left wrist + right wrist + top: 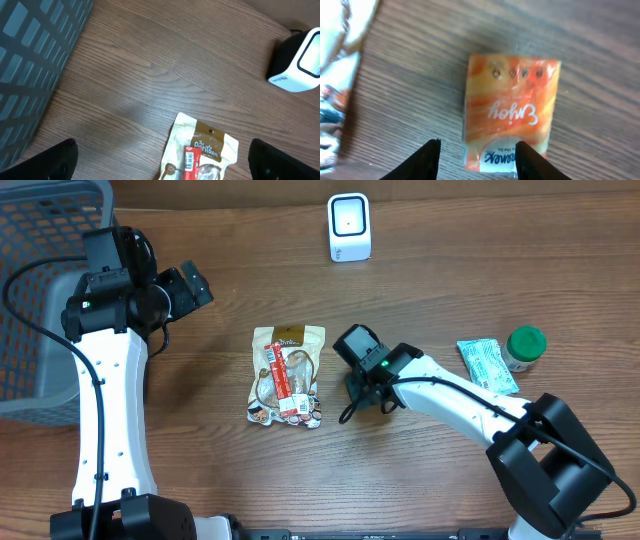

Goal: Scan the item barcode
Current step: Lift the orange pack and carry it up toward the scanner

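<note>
Jaws, left gripper (195, 288): we recorded them spread wide with nothing between them, hanging over the bare table (480, 260) up and to the left of the snack bag (287, 375).

Jaws, right gripper (479, 156): we found them parted and clamped on nothing. One dark fingertip (431, 157) stood clear of the orange packet (510, 110), and the other crossed in front of its near edge.

Item 1, orange packet: it lay flat on the table just right of the snack bag, printed face up. The word "Enjoy" read upside down in the right wrist view, and a row of small dots ran along the far edge. From overhead the right gripper hid it.

Item 2, snack bag: a cream pouch with a brown header and a red strip down its front, it lay flat at mid-table.

Item 3, barcode scanner (349, 227): white and upright, it stood well beyond the snack bag and slightly to the right.

Item 4, grey mesh basket (40, 240): it sat far to the left of the snack bag, behind the left arm.

Item 5, teal packet (487, 366) and green-capped bottle (524, 346): both sat well to the right of the snack bag, close together. We could not tell whether they touched.
</note>
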`<move>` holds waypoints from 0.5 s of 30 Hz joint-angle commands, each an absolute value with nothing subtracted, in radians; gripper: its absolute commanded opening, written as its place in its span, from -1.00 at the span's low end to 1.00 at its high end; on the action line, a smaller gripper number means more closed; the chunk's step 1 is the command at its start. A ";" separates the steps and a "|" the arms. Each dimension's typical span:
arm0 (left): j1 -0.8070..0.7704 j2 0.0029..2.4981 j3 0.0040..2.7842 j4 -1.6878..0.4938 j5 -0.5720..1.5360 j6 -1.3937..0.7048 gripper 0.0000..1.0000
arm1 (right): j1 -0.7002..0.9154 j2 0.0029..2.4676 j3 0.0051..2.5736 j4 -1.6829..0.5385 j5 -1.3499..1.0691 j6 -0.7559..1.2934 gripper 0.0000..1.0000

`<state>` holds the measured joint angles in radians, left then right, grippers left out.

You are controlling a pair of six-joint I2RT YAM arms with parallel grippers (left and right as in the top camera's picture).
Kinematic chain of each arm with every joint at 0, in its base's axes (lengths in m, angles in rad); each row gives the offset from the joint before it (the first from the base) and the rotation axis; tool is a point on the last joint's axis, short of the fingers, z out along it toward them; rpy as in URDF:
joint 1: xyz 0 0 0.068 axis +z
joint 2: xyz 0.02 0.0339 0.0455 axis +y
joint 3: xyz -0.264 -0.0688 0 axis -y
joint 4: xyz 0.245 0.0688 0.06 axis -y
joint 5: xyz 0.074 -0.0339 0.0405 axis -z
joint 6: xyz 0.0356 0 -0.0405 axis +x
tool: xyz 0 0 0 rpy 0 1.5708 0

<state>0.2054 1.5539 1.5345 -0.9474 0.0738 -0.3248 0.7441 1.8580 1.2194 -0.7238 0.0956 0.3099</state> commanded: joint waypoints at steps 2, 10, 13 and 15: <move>0.209 1.531 1.546 -0.945 0.070 -0.310 0.99 | 0.727 1.825 1.294 -0.754 0.207 0.305 0.00; 0.208 1.531 1.546 -0.945 0.070 -0.310 1.00 | 0.635 1.826 1.293 -0.757 0.064 0.250 -0.02; 0.208 1.531 1.546 -0.945 0.070 -0.310 1.00 | 0.576 1.826 1.289 -0.757 -0.070 0.208 -0.14; 0.209 1.531 1.546 -0.946 0.070 -0.310 1.00 | 0.540 1.826 1.280 -0.756 -0.142 0.182 -0.18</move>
<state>0.2054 1.5539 1.5345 -0.9474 0.0738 -0.3248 0.5880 1.8534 1.2743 -0.7601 0.0166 0.2451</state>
